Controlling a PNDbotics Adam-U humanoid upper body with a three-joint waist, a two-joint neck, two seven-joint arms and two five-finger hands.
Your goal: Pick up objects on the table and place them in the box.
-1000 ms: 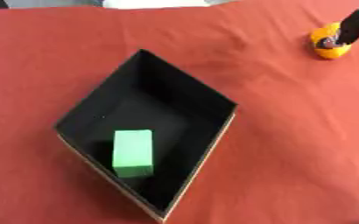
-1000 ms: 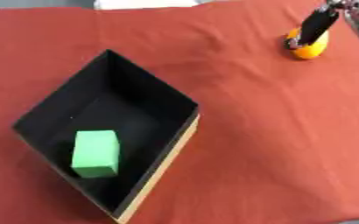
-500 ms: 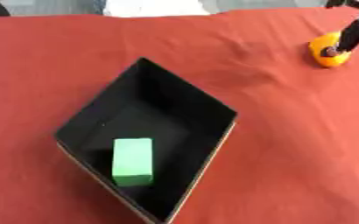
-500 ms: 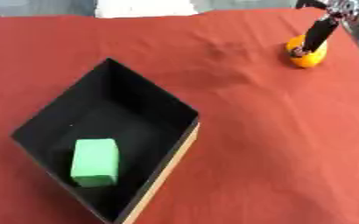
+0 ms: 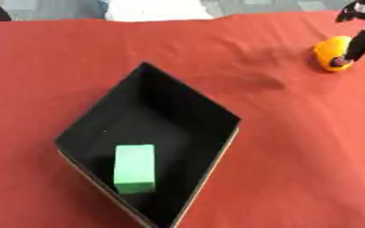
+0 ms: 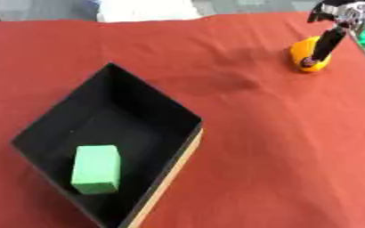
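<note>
Fingers (image 6: 323,46) of right hand (image 6: 338,18) reach down onto orange object (image 6: 304,55), grip state unclear | upper right of frame | box (image 6: 170,116) lies lower left | left hand unseen.

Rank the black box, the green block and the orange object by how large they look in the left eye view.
1. black box, by far the largest.
2. green block, lying inside the box.
3. orange object, at the right hand; it looks smaller than the block, but it sits farther from the camera and a finger partly covers it, so this ranking is unsure.
</note>
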